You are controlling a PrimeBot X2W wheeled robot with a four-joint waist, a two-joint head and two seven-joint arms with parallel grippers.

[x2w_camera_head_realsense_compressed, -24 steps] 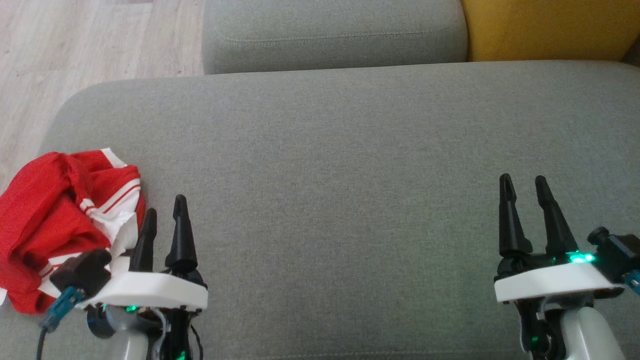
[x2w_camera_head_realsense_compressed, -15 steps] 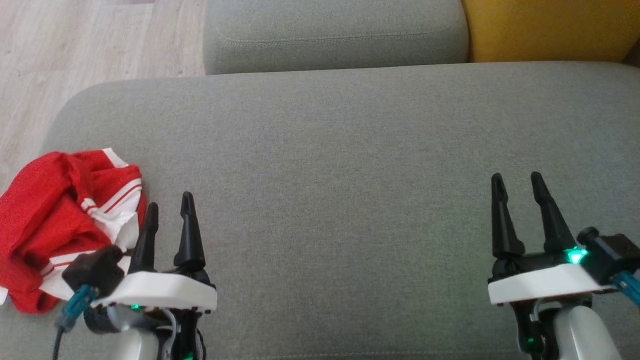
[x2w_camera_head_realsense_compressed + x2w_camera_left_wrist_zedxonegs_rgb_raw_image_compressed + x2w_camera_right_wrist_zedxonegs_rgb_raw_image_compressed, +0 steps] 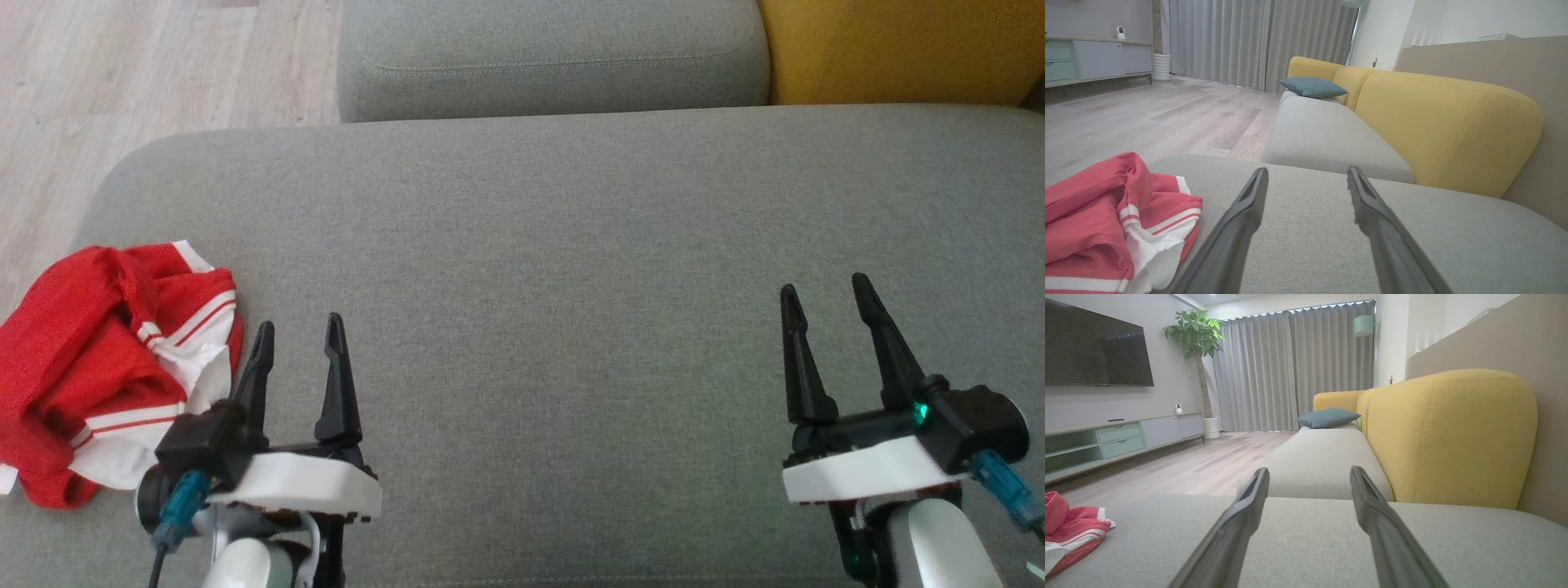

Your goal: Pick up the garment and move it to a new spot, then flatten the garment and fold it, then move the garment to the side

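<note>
Garment: one garment [image 3: 98, 359], red with white stripes and a white panel, crumpled in a heap at the left end of the near seat cushion [image 3: 555, 269], close to its rounded edge.
Left gripper: one left gripper [image 3: 299, 324], its two dark fingers spread wide with nothing between them. It sits just right of the garment, and I cannot tell whether the nearer finger touches the white cloth.
Right gripper: one right gripper [image 3: 823, 286], fingers equally wide apart and empty, over the right part of the same cushion, well apart from the garment.
Seat cushions: two, both grey. The far seat cushion [image 3: 547, 57] lies beyond the near one.
Backrest: yellow backrest [image 3: 1449, 130], in three sections in the left wrist view.
Pillow: one teal pillow [image 3: 1312, 87], on the far seat cushion against the backrest.
Floor: pale wood floor [image 3: 147, 73], left of the sofa.
Room: one television [image 3: 1094, 351], one potted plant [image 3: 1196, 335], grey curtains [image 3: 1290, 367].
</note>
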